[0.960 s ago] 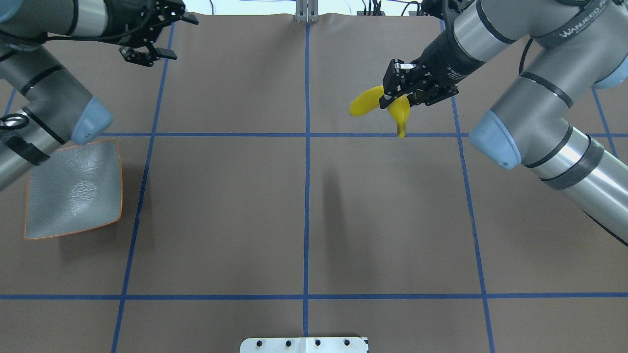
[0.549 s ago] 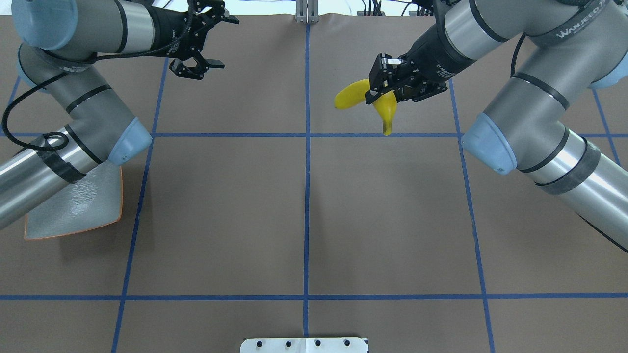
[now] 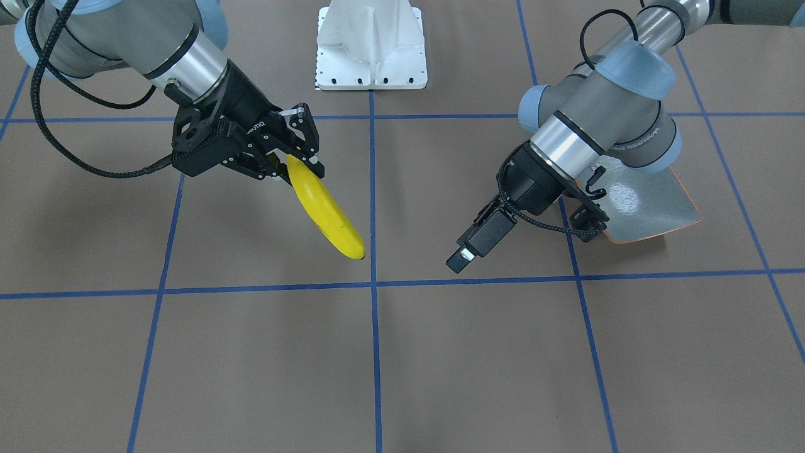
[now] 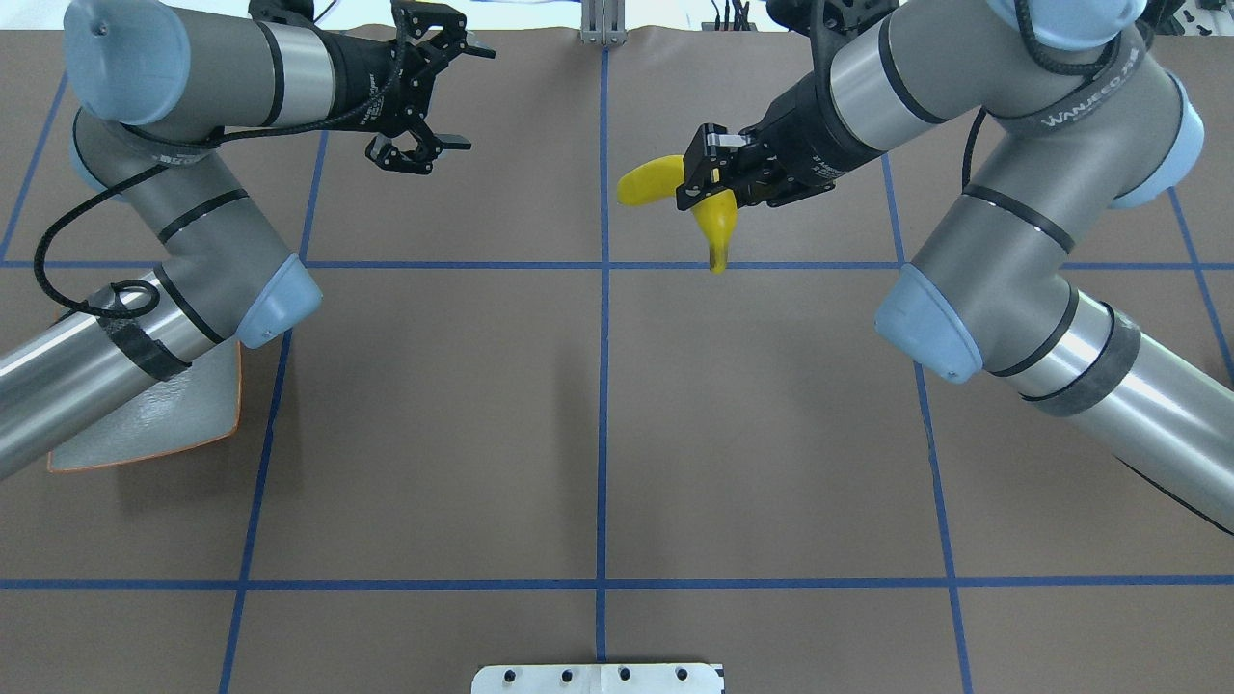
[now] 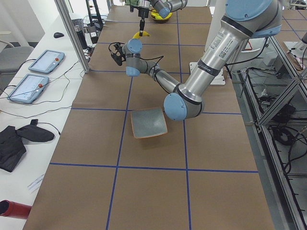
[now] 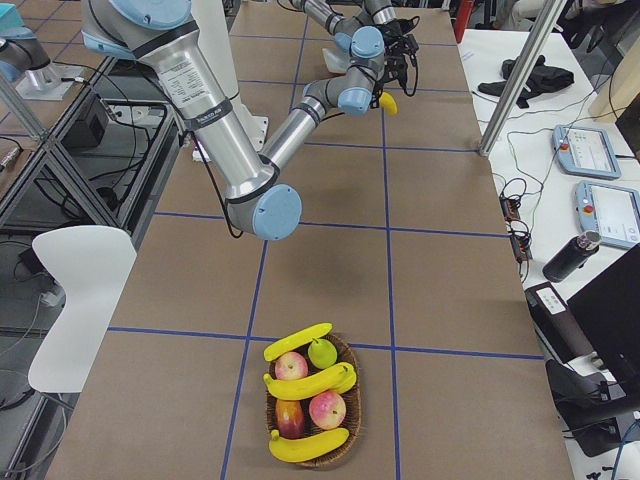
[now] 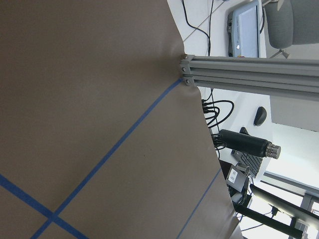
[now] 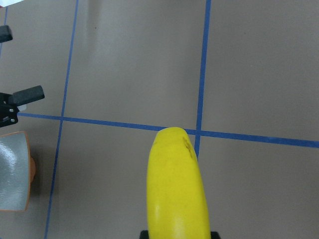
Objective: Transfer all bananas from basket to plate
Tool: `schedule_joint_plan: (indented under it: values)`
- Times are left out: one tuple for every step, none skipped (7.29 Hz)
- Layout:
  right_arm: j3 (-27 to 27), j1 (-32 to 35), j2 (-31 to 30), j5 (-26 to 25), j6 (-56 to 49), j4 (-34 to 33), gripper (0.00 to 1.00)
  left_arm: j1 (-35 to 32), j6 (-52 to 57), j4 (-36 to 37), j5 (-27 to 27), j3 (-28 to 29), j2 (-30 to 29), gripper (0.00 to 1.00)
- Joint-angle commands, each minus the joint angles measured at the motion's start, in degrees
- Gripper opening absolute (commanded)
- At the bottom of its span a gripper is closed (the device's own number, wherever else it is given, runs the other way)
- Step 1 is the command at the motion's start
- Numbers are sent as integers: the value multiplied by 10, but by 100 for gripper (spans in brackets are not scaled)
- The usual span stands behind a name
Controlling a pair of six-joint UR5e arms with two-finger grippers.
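Pinching 1 banana [image 4: 644, 182] near its middle, R gripper [image 4: 710, 181] hung over the brown mat [image 4: 598, 414], far side of table, just right of the blue centre line. 1 end of the fruit pointed toward the L arm's side; the dark-tipped end angled down. L gripper [image 4: 463, 96] sat w/ fingers spread wide, well apart from the banana. Plate [image 3: 641, 201] lay on the robot's left, partly hidden under the L arm. 3 more bananas [image 6: 310, 383] lay in the basket [image 6: 355, 400] w/ other fruit, at the table's R end.
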Motion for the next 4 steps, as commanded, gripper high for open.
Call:
schedule_joint_plan:
  values:
    - [9, -21, -1, -85, 2, 3, 0, 29, -40, 1, 37, -1, -1, 100]
    - [9, -23, -1, -93, 2, 3, 0, 52, -45, 5, 66, -3, -8, 100]
    - [10, -23, -1, -98, 1, 3, 0, 64, -49, 10, 87, 0, -28, 100]
    - [11, -29, -1, -109, 1, 3, 0, 68, -74, 11, 101, 4, -41, 100]
